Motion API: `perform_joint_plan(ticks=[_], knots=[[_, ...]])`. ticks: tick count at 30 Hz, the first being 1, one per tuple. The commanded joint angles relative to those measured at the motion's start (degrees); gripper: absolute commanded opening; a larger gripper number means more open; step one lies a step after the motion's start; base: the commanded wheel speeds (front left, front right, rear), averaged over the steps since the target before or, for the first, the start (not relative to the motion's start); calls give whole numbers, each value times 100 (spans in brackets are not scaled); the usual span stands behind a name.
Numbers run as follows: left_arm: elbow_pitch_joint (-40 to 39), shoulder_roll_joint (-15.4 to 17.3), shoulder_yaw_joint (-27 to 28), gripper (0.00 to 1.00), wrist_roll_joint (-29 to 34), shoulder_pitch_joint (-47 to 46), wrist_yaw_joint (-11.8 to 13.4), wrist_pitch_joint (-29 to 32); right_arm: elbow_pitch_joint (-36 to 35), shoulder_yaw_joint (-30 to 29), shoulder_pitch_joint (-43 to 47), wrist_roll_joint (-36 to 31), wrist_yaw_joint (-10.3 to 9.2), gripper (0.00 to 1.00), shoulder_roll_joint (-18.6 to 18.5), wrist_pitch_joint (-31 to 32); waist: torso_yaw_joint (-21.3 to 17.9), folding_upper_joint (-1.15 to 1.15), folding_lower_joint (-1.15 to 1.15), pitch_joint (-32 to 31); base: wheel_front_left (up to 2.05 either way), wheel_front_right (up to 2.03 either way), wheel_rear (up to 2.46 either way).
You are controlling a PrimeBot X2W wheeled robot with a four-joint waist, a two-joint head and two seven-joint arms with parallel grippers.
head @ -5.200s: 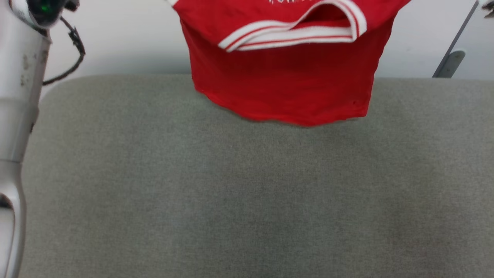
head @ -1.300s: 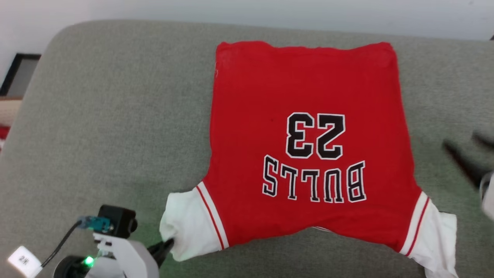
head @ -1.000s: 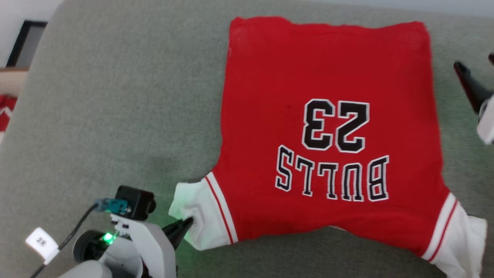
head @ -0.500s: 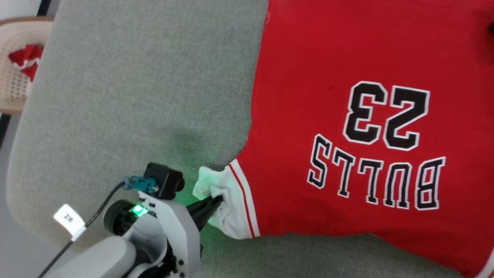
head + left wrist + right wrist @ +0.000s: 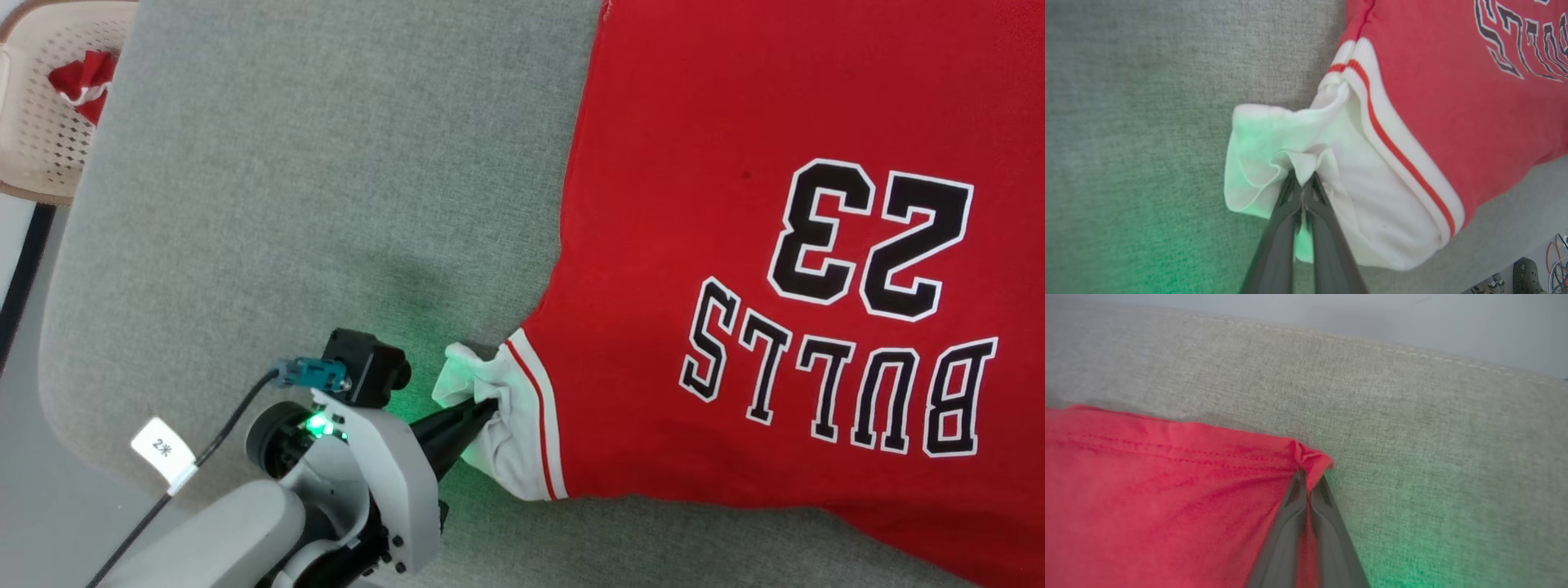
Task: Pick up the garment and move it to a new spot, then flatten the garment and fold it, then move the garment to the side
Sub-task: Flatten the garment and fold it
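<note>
A red jersey-style garment (image 5: 735, 245) with white short sleeves and black, white-outlined "BULLS" and "23" lies flat on a grey woven fabric cushion (image 5: 286, 204). In the head view the lettering reads upside down, so the shoulder end lies nearest the robot and the hem farthest. Its long axis runs from shoulders to hem, away from the robot and tilted a little to one side.

The left gripper (image 5: 490, 406) comes in low over the cushion on a pale grey wrist, its dark fingers slanting forward and to the right. The jaws are pressed together on a bunched fold of the white sleeve (image 5: 1331, 163), which puckers around the tips. The red body spreads out to the right of these fingers, with the red-striped white trim just past the pinched fold (a green light on the wrist tints the cloth and cushion beside it).

In its own wrist view the right gripper (image 5: 1310, 475) has its fingers closed on a hem corner of the garment (image 5: 1147, 490), which crumples at the tips. Red cloth lies to the left of these fingers and bare cushion (image 5: 1433, 437) ahead and to the right.
</note>
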Motion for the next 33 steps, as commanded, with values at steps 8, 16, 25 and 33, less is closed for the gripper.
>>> perform_joint_plan(ticks=[8,16,25,33], knots=[[349,242,31,0,-7,128,141,47,-28,534,912,393,-3,0,118,530,-359,0,0,-462,0,0,0],[263,476,77,0,-95,254,163,126,-1560,929,1907,1377,-7,0,-407,563,-789,0,0,-973,0,0,0],[127,714,98,0,-183,383,241,241,-3423,525,3808,2286,-8,0,-1000,535,-1191,0,0,-1436,0,0,0],[64,812,106,0,-233,432,263,280,-4604,-433,5923,2379,-8,0,-958,484,-1399,0,0,-1648,0,0,0]])
